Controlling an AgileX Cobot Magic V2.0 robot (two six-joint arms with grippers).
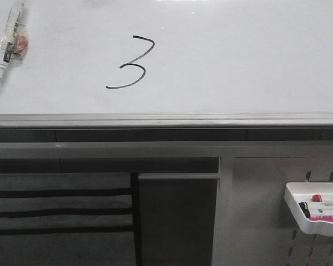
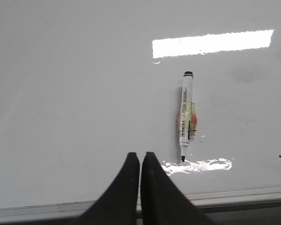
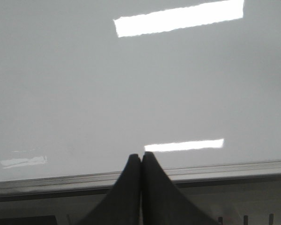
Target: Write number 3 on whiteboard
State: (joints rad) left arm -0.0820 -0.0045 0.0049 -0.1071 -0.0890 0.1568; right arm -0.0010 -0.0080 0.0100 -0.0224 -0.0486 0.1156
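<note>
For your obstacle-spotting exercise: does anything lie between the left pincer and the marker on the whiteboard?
Nothing visible does. In the left wrist view, the shut left pincer sits near the board's edge, and only bare whiteboard separates it from the marker, which lies flat, uncapped, tip toward the edge. The number 3 lies off to the side.

Dim grey light, strip-lamp glare on glossy whiteboard [image 3: 61, 93], wrist views soft

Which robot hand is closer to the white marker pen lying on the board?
Left. The left gripper sits shut just beside the white black-tipped marker pen. The right gripper, also shut, sees only bare glossy white whiteboard, no pen.
</note>
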